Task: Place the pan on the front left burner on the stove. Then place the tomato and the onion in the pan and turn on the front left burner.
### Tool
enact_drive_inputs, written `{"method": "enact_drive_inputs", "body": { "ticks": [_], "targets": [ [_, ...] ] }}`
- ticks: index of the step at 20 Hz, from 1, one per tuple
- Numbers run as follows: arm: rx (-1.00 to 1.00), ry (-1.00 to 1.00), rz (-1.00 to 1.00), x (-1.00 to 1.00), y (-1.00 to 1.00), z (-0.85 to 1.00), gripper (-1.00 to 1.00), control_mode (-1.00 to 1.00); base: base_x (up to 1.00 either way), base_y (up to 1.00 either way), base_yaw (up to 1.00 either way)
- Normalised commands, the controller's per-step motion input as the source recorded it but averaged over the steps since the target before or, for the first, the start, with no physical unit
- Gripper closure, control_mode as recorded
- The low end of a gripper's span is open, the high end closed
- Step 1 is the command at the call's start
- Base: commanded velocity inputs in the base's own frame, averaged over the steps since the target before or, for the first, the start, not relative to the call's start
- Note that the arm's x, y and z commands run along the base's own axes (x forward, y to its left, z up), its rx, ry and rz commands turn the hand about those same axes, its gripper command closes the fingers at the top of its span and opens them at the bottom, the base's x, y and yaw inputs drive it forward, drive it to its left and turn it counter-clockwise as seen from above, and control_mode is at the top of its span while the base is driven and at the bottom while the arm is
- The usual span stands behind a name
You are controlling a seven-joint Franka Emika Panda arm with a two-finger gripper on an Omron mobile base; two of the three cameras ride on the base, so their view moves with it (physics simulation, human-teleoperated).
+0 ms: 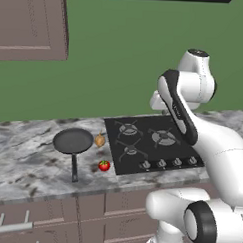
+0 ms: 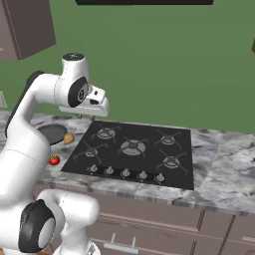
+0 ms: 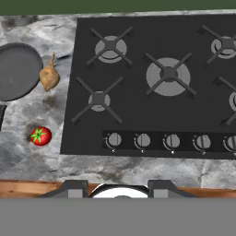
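Partly open, hand holds nothing.

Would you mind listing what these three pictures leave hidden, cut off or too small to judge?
- Pan: hand view, its left side and most of its handle are cut off by the frame's left edge.
- Stove: left base view, its right part is hidden behind the arm.
- Knobs: both base views, too small to read their settings.
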Motion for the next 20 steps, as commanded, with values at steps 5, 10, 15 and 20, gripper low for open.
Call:
{"method": "enact_drive_inputs", "body": {
  "ticks": [5,10,15,20],
  "targets": [
    [0.0,-0.06,0.07,-0.05,0.0,0.0,-1.0,-1.0,0.0,0.0,0.0],
    [0.0,-0.01,0.14,-0.06,0.02,-0.12,-1.0,-1.0,0.0,0.0,0.0],
    [0.0,0.0,0.12,-0.15,0.21,-0.13,-1.0,-1.0,0.0,0.0,0.0],
    [0.0,0.1,0.08,-0.04,0.43,-0.01,-1.0,-1.0,0.0,0.0,0.0]
  ]
}}
